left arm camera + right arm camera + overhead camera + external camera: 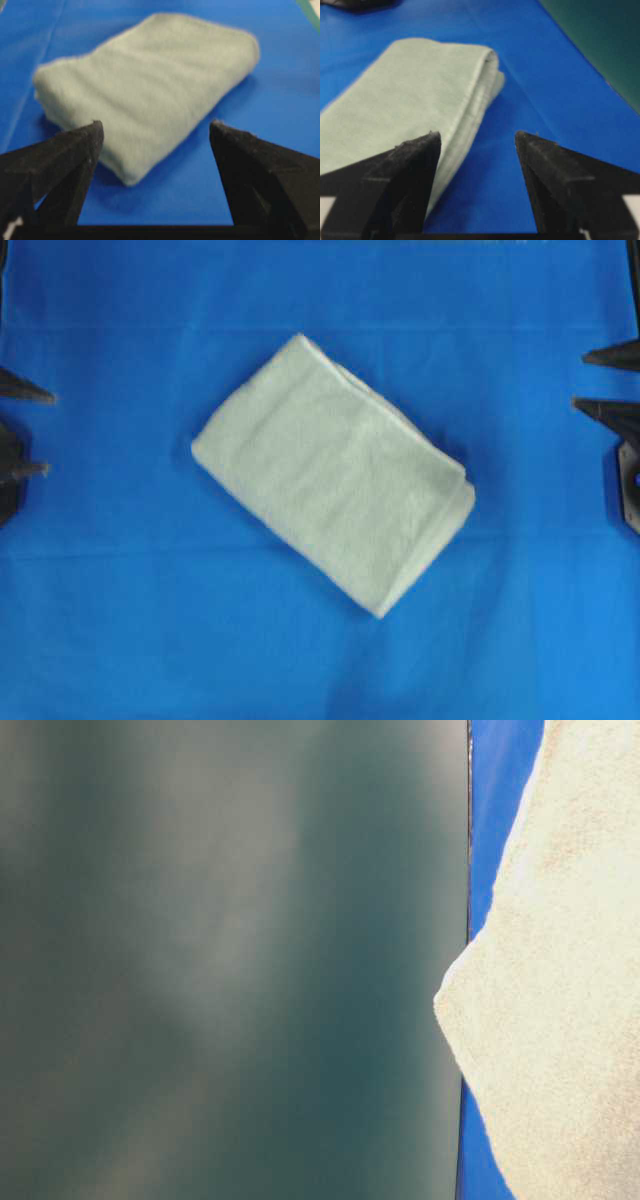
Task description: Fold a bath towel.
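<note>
Folded bath towel point(330, 472) lies alone on blue cloth point(120, 620).

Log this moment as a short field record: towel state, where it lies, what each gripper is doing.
towel: pale sage-green terry bath towel, folded into a compact rectangular bundle, lying diagonally
surface: bright blue cloth, towel near its middle
left gripper: open, fingers apart, holding nothing, clear of the towel
right gripper: open, empty, at the right edge of the overhead view
task status: towel looks folded, neither gripper touching it
</note>
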You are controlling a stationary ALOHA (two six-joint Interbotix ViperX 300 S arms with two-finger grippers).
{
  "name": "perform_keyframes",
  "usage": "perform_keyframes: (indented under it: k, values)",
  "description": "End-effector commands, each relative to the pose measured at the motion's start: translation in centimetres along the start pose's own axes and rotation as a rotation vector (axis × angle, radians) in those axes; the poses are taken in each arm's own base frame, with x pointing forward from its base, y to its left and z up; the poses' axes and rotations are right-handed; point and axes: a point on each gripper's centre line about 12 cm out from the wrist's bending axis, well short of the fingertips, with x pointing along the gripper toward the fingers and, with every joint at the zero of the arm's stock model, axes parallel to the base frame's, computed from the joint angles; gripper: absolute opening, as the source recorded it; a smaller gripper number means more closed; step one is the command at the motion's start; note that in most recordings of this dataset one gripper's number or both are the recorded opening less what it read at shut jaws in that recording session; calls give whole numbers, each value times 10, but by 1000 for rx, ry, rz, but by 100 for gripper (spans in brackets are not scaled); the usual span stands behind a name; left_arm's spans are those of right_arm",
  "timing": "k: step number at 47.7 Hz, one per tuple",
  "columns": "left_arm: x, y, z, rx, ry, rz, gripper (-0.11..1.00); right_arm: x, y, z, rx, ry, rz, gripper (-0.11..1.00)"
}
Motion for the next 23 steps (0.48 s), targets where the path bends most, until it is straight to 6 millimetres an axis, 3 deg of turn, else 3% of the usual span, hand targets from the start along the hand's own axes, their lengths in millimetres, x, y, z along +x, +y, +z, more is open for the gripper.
perform_keyframes:
  k: [1, 11, 23]
  values:
    - [2, 2, -6, -10, 19, 17, 81, 1, -4, -7, 3, -18, -20, 63]
    - [3, 6, -19, -26, 51, 51, 80, 8, -7, -30, 32, -22, -43, 63]
    - [4, 6, -22, -29, 58, 52, 80, 10, -6, -32, 37, -21, -42, 63]
